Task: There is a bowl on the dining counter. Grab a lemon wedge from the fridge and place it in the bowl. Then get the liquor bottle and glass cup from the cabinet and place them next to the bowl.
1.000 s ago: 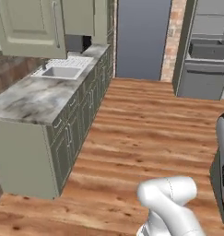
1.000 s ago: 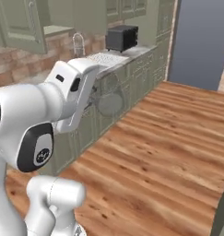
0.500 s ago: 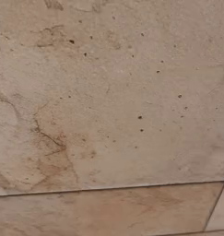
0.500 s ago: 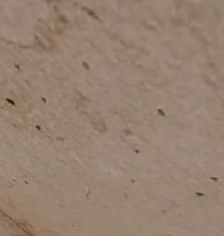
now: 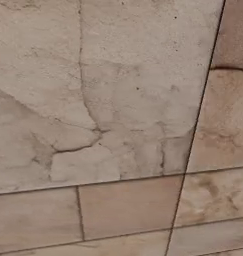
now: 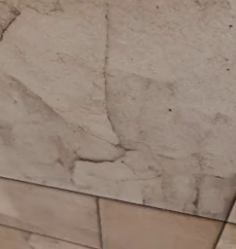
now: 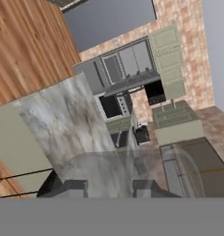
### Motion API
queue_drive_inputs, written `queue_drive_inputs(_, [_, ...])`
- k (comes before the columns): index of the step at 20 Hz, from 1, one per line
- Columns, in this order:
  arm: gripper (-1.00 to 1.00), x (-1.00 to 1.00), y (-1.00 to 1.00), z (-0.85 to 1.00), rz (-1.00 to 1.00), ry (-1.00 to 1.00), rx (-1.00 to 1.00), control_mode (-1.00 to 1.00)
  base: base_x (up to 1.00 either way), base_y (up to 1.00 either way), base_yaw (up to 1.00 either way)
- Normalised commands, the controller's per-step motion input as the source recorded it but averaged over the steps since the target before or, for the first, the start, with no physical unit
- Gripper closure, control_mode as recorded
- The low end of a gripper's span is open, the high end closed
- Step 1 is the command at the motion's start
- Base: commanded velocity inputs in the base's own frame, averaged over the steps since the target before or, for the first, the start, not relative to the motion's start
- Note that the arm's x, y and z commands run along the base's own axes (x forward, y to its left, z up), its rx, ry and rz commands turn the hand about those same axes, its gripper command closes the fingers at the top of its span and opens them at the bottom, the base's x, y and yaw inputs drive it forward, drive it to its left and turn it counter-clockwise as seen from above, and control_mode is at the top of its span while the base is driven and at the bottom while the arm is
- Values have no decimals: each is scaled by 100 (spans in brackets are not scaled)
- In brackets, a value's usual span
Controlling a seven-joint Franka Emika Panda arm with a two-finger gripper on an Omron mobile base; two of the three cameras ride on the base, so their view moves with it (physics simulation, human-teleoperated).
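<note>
Because the clear, greyish see-through glass tumbler [image 7: 114, 167] is light, rigid, slick-walled and breakable, I judge it best held by opposite walls around mid-height, with steady rather than hard pressure, and set down upright without a knock.

Left base view: a pale beige, cracked stone-tiled surface [image 5: 118, 95] sits close to the lens, with dark joints running from 12 towards 6 o'clock on the right side. It tells nothing about open room.

Right base view: the same beige cracked tiling [image 6: 139, 97] appears, with a joint crossing low from 9 towards 4 o'clock. Again there is no help for judging clearance.

Hand view: the two dark finger tips of the gripper [image 7: 109, 186] rise at 6 o'clock, and the tumbler's faint curved outline spreads over and between them. They appear clenched on its wall, though its transparency makes the contact hard to confirm. Beyond it, the large grey-veined marble slab of the dining counter [image 7: 72, 120] on its pale green base runs from 6 towards 11 o'clock. Its short end faces the brown wooden plank floor [image 7: 26, 46] at 10 o'clock, which looks like free room. At 1 o'clock stand pale green cabinets [image 7: 171, 60] against a red-brick wall [image 7: 196, 27], well away. I would keep the glass above the slab's edge on the way in.
</note>
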Motion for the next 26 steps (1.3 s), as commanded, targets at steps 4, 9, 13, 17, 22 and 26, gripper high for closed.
queue_drive_inputs(4, [100, 0, 0, 0, 0, 0, 0, 100, 30, -100, -1])
queue_drive_inputs(9, [100, 0, 0, 0, 0, 0, 0, 100, 25, -100, 0])
queue_drive_inputs(13, [100, 0, 0, 0, 0, 0, 0, 100, 39, -100, 0])
queue_drive_inputs(17, [100, 0, 0, 0, 0, 0, 0, 100, 79, -75, 2])
queue_drive_inputs(22, [100, 0, 0, 0, 0, 0, 0, 100, 100, -49, 7])
queue_drive_inputs(26, [100, 0, 0, 0, 0, 0, 0, 100, 98, -23, 3])
